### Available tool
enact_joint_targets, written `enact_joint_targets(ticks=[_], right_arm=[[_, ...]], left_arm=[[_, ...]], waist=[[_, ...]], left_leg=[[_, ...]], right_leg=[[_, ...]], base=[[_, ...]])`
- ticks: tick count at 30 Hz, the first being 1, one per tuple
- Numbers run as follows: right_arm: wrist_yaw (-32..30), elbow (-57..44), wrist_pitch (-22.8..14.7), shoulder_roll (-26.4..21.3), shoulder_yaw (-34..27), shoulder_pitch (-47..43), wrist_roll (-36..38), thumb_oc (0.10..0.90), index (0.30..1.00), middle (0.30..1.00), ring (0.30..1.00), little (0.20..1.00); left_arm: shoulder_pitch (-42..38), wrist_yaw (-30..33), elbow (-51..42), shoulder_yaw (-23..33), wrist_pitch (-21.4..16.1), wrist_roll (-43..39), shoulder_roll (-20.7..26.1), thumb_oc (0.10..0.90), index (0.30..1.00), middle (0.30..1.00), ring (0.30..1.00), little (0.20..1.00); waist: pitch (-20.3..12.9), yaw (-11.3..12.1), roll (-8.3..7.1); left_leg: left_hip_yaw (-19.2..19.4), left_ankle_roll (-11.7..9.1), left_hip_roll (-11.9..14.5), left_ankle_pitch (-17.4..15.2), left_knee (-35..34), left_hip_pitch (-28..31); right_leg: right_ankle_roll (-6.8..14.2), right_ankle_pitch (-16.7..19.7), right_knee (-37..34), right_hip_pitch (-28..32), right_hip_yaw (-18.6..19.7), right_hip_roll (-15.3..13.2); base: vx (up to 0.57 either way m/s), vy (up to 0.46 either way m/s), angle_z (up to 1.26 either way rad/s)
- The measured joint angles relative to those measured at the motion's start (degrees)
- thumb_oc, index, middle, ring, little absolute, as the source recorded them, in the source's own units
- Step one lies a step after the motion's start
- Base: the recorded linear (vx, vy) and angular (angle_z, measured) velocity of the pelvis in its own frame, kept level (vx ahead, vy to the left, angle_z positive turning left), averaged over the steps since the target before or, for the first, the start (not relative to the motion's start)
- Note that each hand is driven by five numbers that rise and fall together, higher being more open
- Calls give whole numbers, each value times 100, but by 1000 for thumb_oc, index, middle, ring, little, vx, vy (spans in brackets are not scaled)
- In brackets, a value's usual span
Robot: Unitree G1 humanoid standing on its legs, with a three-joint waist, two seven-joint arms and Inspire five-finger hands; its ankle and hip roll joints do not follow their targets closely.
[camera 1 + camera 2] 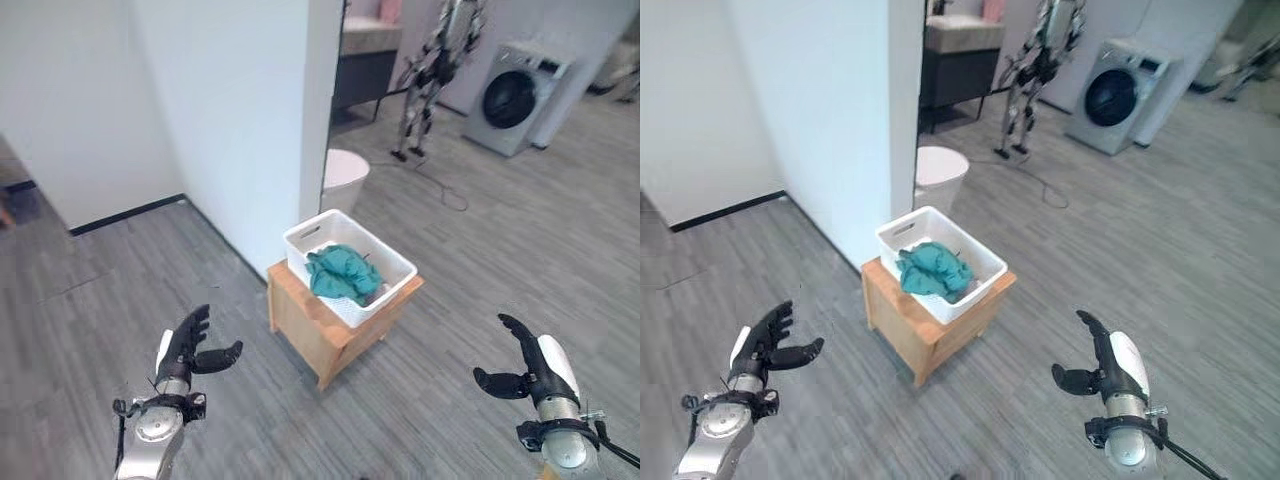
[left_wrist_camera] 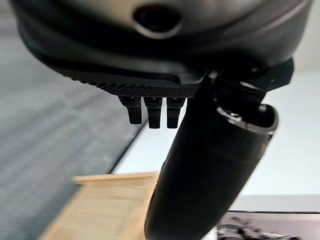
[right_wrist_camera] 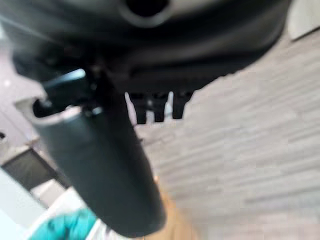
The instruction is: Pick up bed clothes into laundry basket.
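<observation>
Now teal clothes bunched in basket, axis unclear

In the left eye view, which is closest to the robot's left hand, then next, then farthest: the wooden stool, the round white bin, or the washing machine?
From the left hand:
1. Wooden stool, just ahead and to its right, carrying the basket.
2. Round white bin, farther back, beside the wall's corner.
3. Washing machine, far back on the right.

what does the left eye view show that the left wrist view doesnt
Left eye view: the white laundry basket with the teal cloth in it, a white bin, a washing machine, and the right hand, open and empty.
Left wrist view: the left hand's thumb and straight fingers from very close.
Both: the wooden stool, grey floor, white wall and the left hand, open.
</observation>
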Motion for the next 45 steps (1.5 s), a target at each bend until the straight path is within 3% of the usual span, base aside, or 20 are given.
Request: enact_joint_targets(ticks=[3, 7, 10, 12, 14, 16, 18, 20, 21, 22, 25, 29, 32, 35, 36, 37, 38, 39, 41, 45], right_arm=[[28, -21, -1, -2, 94, -294, -131, 800, 900, 900, 900, 900], [16, -468, -124, -416, 29, -514, -391, 800, 900, 900, 900, 900], [15, -917, -426, -438, 23, -573, -442, 800, 900, 900, 900, 900], [3, -1100, -558, -370, -167, -501, -422, 800, 900, 900, 900, 900], [69, -1031, -536, -244, -153, -632, -381, 800, 900, 900, 900, 900], [119, -1079, -641, -396, -84, -660, -362, 800, 900, 900, 900, 900], [178, -1095, -616, -393, 129, -712, -348, 800, 900, 900, 900, 900], [175, -1185, -701, -379, 217, -745, -349, 800, 900, 900, 900, 900], [171, -1240, -795, -290, 235, -757, -359, 800, 900, 900, 900, 900], [167, -1251, -809, -287, 293, -798, -364, 800, 900, 900, 900, 900], [167, -1265, -866, -320, 257, -768, -368, 800, 900, 900, 900, 900], [110, -1117, -818, -364, 197, -679, -403, 800, 900, 900, 900, 900], [96, -1038, -822, -374, 20, -534, -418, 800, 900, 900, 900, 900], [93, -1074, -837, -321, -55, -303, -421, 800, 900, 900, 900, 900], [96, -1046, -822, -261, -109, -312, -420, 800, 900, 900, 900, 900], [99, -1077, -813, -248, -258, -234, -426, 800, 900, 900, 900, 900], [97, -1141, -804, -251, -393, -148, -425, 800, 900, 900, 900, 900], [70, -1238, -766, -247, -667, 37, -430, 800, 900, 900, 900, 900], [49, -1204, -667, -144, -676, 50, -428, 800, 900, 900, 900, 900], [42, -1203, -682, -60, -632, -23, -436, 800, 900, 900, 900, 900]], left_arm=[[-64, 4, -225, 51, -1, 16, 129, 800, 900, 900, 900, 900], [-135, 39, -827, 79, -17, 369, 250, 800, 900, 900, 900, 900], [-229, 135, -1402, 491, -88, 515, 643, 800, 900, 900, 900, 900], [-533, 284, -1253, 556, -159, 685, 428, 800, 900, 900, 900, 900], [-662, 310, -805, 511, -158, 665, 137, 800, 900, 900, 900, 900], [-522, 329, -808, 470, -170, 645, 71, 800, 900, 900, 900, 900], [-427, 365, -803, 508, -185, 519, 69, 800, 900, 900, 900, 900], [-332, 382, -821, 594, -226, 350, 75, 800, 900, 900, 900, 900], [-336, 381, -826, 641, -274, 218, 188, 800, 900, 900, 900, 900], [-181, 357, -826, 698, -277, 139, 138, 800, 900, 900, 900, 900], [100, 256, -874, 646, -305, -21, 70, 800, 900, 900, 900, 900], [355, 146, -909, 543, -297, -77, -127, 800, 900, 900, 900, 900], [402, 29, -941, 504, -300, -132, -163, 800, 900, 900, 900, 900], [439, -2, -1250, 632, -301, -238, -106, 800, 900, 900, 900, 900], [323, -18, -1310, 688, -312, -239, -35, 800, 900, 900, 900, 900], [235, -54, -1300, 668, -301, -238, -26, 800, 900, 900, 900, 900], [264, -83, -1305, 612, -289, -236, -40, 800, 900, 900, 900, 900], [291, -199, -1305, 565, -282, -233, -180, 800, 900, 900, 900, 900], [285, -225, -1325, 547, -281, -234, -306, 800, 900, 900, 900, 900], [253, -229, -1523, 637, -289, -228, -193, 800, 900, 900, 900, 900]], waist=[[147, 180, 22], [441, 176, 457], [368, 471, 301], [323, 474, 174], [427, 515, 55], [359, 536, 508], [446, 669, 604], [419, 711, 414], [387, 680, 61], [407, 763, 150], [462, 835, 205], [512, 978, 252], [494, 1030, 288], [347, 839, 44], [368, 794, -266], [398, 753, -277], [344, 699, -155], [281, 455, 86], [302, 299, 211], [306, 317, 87]], left_leg=[[-252, 12, -210, 2, -306, 55], [-977, 336, -316, 80, -698, 175], [-1302, 500, -525, 332, -936, -149], [-2028, 195, -1001, 215, -1111, -577], [-2380, 383, -1102, -5, 508, -921], [-3063, 322, -763, -708, 719, -799], [-3268, 340, -599, -105, -227, -307], [-3526, 181, -641, 181, -612, -167], [-3619, 171, -789, 225, -801, -118], [-3742, 112, -650, 235, -939, -174], [-3030, 61, -230, 242, -1011, -206], [-1341, 361, -82, -71, -772, -162], [-1339, 280, -106, 124, 196, -478], [-1415, 249, -467, 74, 50, -806], [-905, 566, -468, -173, 380, -932], [-587, 1109, -63, -835, 2127, -1249], [-400, 991, 163, -1239, 2687, -1220], [-560, 738, -16, -1609, 2333, -1012], [-826, 880, -416, -1208, 1257, -603], [-995, 969, -983, -671, -4, -80]], right_leg=[[-6, 73, 442, -121, 5, -104], [228, -139, 2062, -574, 560, -194], [200, -565, 1566, -746, 1093, 170], [-359, -961, 215, -142, 2316, 582], [-384, -1079, 468, -21, 2340, 472], [-309, -1285, 962, -80, 2179, 818], [-386, -1659, 1583, -558, 2183, 932], [-496, -1199, 224, -287, 2304, 777], [-267, -399, -69, -257, 2292, 525], [-164, -303, -65, -171, 2072, 696], [-349, -367, -24, -17, 1464, 846], [-405, -448, -20, 331, 607, 641], [-209, -585, -18, 680, 217, 442], [-540, -819, -67, 593, 9, 300], [-405, -738, -11, 545, -311, -68], [-214, -708, 96, 590, -464, -153], [-192, -694, 115, 708, -600, -79], [-185, -638, 348, 808, -863, -81], [-269, -803, 426, 523, -784, 23], [-415, -390, 49, -112, -660, 263]], base=[[-89, 166, 60], [-44, 37, 81], [-12, -150, 105], [41, -312, 228], [-2, -342, 169], [-36, -393, 112], [-53, -401, 60], [-112, -327, 84], [-237, -326, 119], [-278, -344, 100], [-242, -154, 106], [-212, -124, 105], [-220, -66, 76], [-130, 38, 96], [-28, 224, 80], [-31, 229, 76], [-12, 233, 107], [-3, 87, 110], [-34, 210, 88], [-79, 179, 51]])
